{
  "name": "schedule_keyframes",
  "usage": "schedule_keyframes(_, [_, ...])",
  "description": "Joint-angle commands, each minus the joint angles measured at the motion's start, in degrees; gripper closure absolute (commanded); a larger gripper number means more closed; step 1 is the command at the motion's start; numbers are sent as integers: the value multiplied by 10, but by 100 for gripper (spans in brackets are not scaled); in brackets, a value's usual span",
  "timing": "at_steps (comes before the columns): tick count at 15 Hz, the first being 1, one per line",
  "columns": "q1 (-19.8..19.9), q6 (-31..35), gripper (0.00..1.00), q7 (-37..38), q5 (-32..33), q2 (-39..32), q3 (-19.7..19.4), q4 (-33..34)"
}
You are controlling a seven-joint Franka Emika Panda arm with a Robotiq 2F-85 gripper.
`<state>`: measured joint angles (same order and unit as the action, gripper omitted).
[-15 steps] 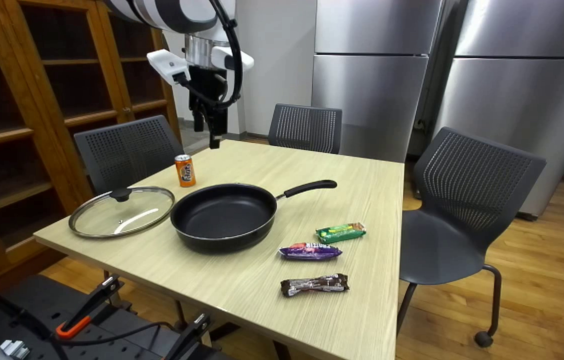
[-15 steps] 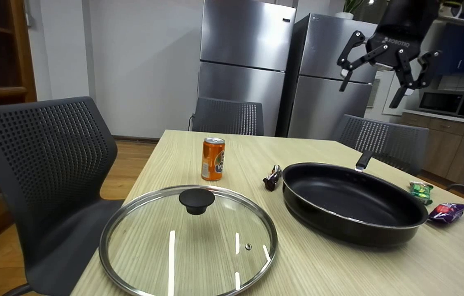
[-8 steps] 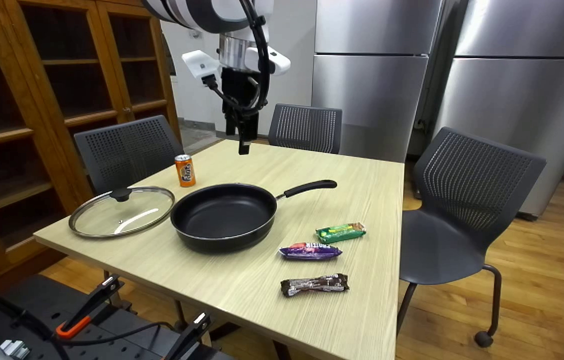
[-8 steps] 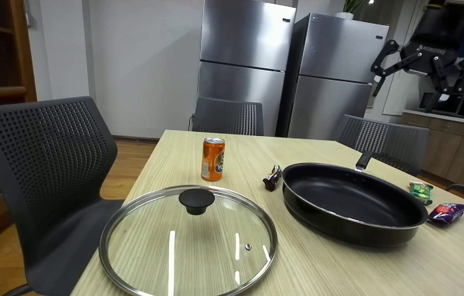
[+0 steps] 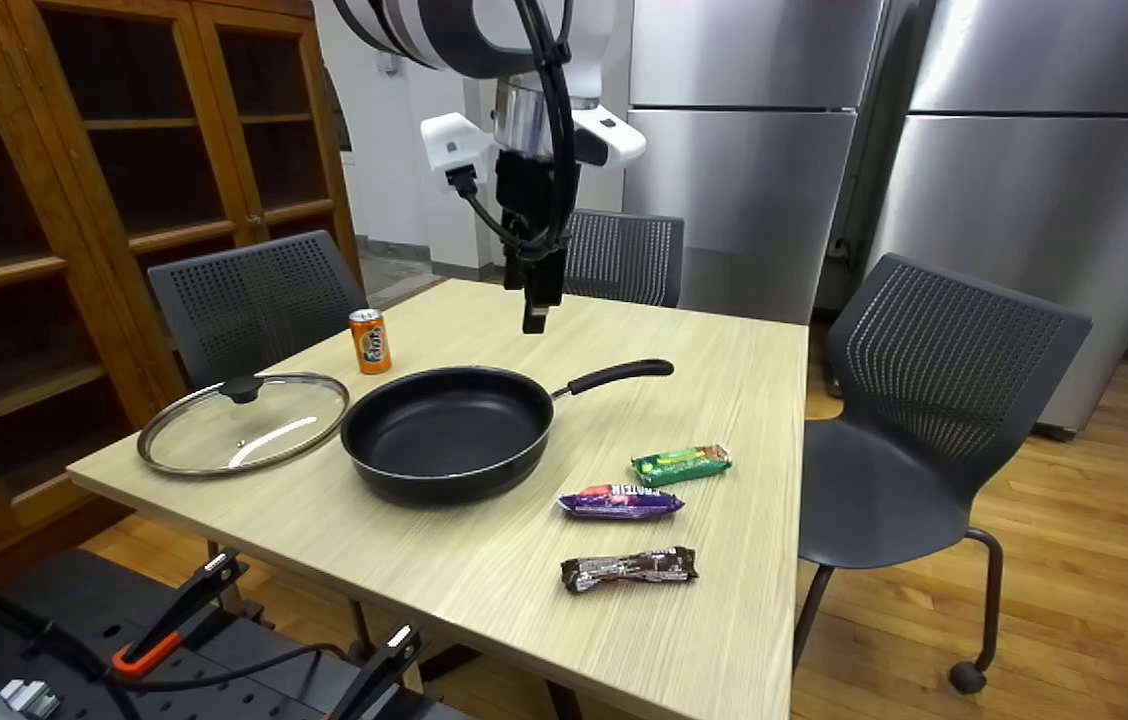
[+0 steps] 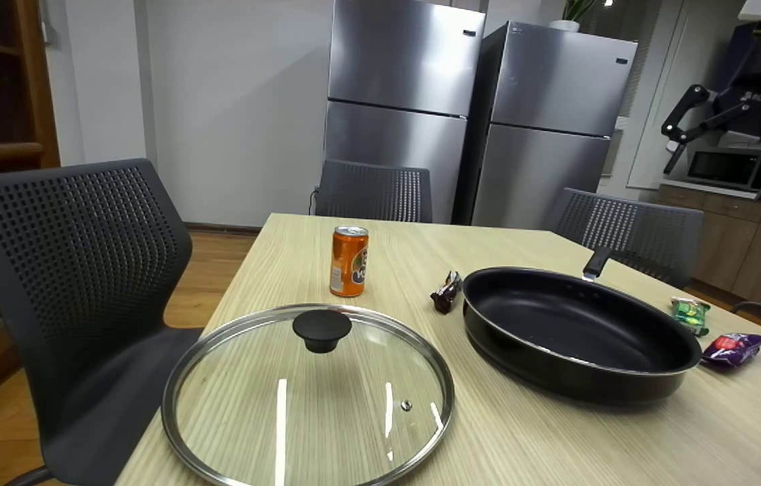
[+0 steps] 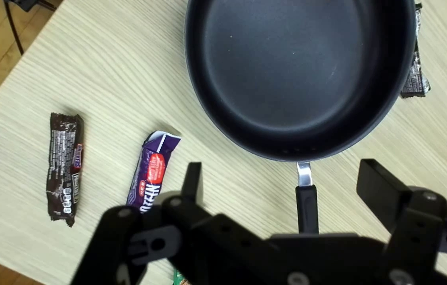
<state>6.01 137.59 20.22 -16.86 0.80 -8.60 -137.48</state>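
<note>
Fingers (image 7: 382, 194) wide apart, nothing gripped, above the table (image 5: 724, 380). Wrist view: pan handle (image 7: 306, 209) below, framed between them; black pan (image 7: 287, 71) right side up on the table. Purple bar (image 7: 152, 174) near it, brown bar (image 7: 64, 170) farther out. Across the pan from its handle: glass lid (image 5: 244, 430), knob (image 5: 242, 389) up; orange can (image 5: 370, 342) upright near it. Background: steel refrigerator (image 6: 397, 67).

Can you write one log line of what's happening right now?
gripper open, holding nothing, above table | pan uncovered, on table | lid on table beside pan | orange can upright
</note>
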Motion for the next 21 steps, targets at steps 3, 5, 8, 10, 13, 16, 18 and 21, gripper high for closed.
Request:
schedule_keyframes(3, [4, -2, 0, 1, 1, -2, 7, 1])
schedule_keyframes(5, [4, -2, 0, 1, 1, -2, 7, 1])
schedule_keyframes(8, [4, -2, 0, 1, 1, -2, 7, 1])
schedule_keyframes(10, [4, -2, 0, 1, 1, -2, 7, 1])
schedule_keyframes(13, [4, -2, 0, 1, 1, -2, 7, 1])
schedule_keyframes(16, [3, 8, 0, 13, 1, -6, 8, 3])
schedule_keyframes(18, [4, 14, 0, 18, -1, -8, 7, 3])
schedule_keyframes(21, [8, 27, 0, 29, -3, -12, 3, 0])
